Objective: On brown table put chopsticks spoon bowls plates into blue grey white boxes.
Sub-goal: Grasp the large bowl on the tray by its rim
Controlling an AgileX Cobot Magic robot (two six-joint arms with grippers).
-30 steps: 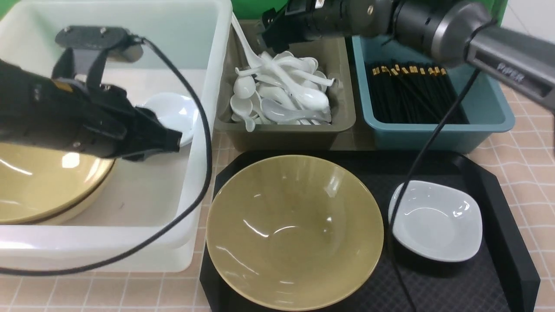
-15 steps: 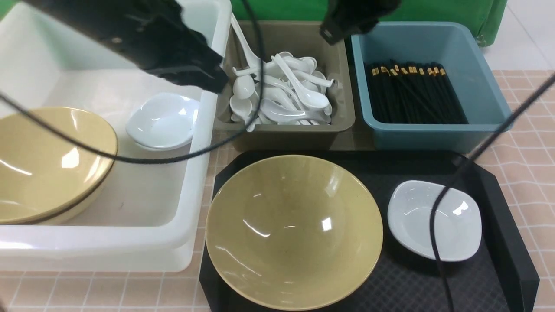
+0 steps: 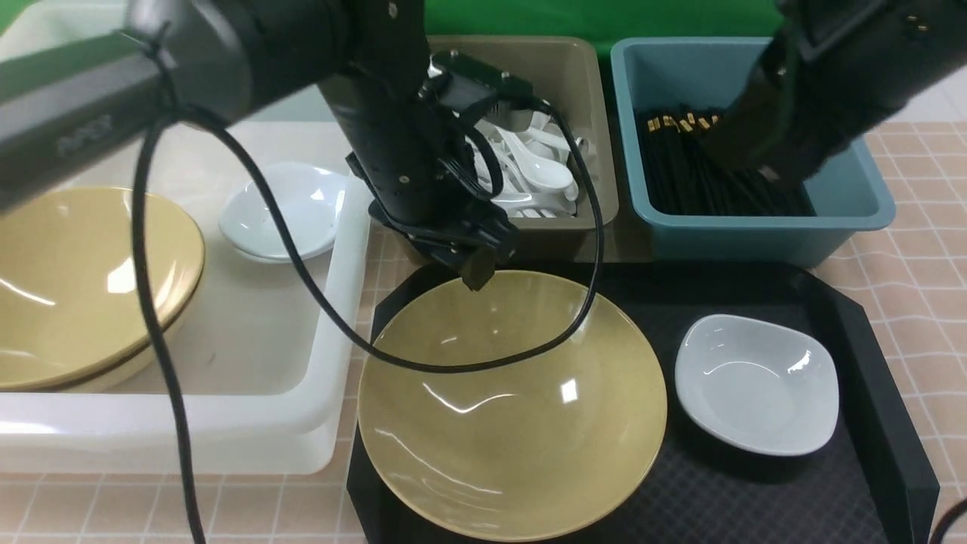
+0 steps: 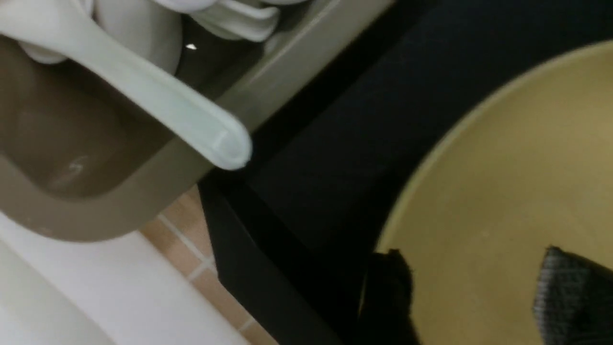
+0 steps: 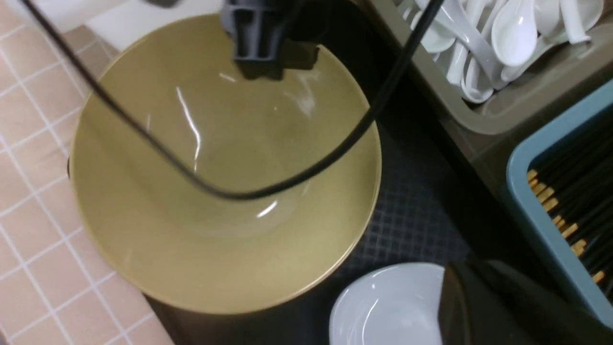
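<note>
A big tan bowl (image 3: 514, 408) and a small white plate (image 3: 755, 385) sit on a black tray. My left gripper (image 3: 474, 270) points down at the bowl's far rim and is open. In the left wrist view, one of the fingers (image 4: 388, 292) is outside the rim and the other is over the bowl's inside (image 4: 503, 167). My right gripper (image 5: 452, 282) is shut and empty, hovering above the plate's (image 5: 383, 306) edge beside the blue box (image 3: 854, 189) of chopsticks (image 3: 680, 174). Spoons (image 3: 544, 174) fill the grey box (image 3: 585, 91). The white box (image 3: 332, 363) holds another bowl (image 3: 75, 287) and plate (image 3: 279, 208).
The black tray (image 3: 869, 340) has a raised wall on its right side. The left arm's cable (image 3: 317, 302) loops over the white box's edge and the tray bowl. The tiled brown table (image 3: 922, 287) shows on the right and along the front.
My left arm swung out of the white box, across to the tray bowl's far rim, and its jaws opened. The right arm pulled back rightward from the grey box and shut.
</note>
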